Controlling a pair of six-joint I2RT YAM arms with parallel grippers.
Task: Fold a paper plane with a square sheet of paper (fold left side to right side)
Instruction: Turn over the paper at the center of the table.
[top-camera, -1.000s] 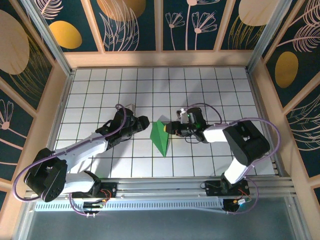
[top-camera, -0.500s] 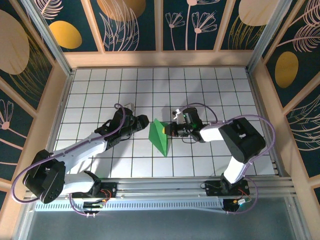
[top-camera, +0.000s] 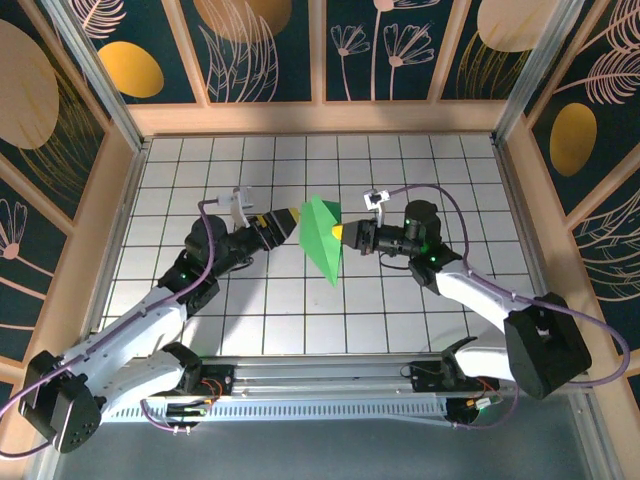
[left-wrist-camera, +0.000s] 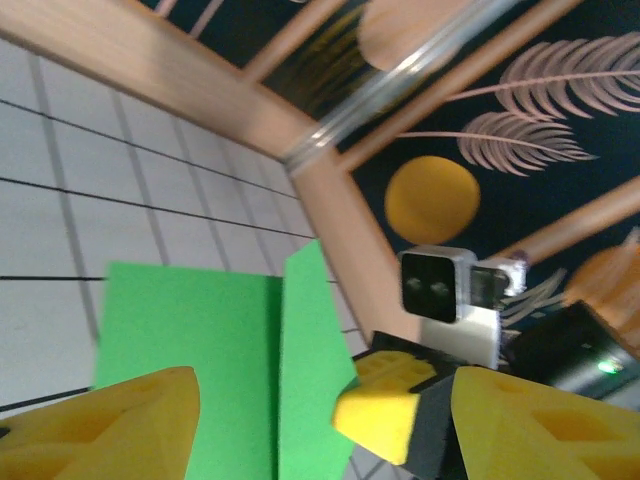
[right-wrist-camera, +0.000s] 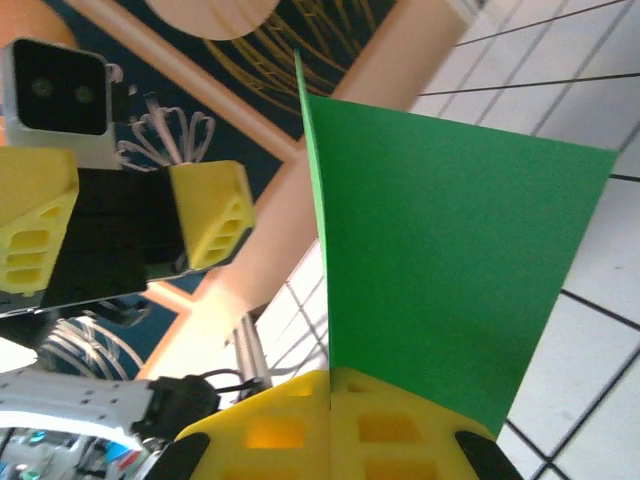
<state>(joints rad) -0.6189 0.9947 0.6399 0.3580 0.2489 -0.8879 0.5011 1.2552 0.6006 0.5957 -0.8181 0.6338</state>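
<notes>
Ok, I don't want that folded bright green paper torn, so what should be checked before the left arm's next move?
1. Right gripper shut on the bright green folded paper sheet: ok.
2. Left gripper jaws open: ok.
3. Sheet's edge between the left jaws: cannot tell.
4. Sheet's lower tip off the white tiled table: cannot tell.
5. Grippers apart, not colliding: ok.
</notes>
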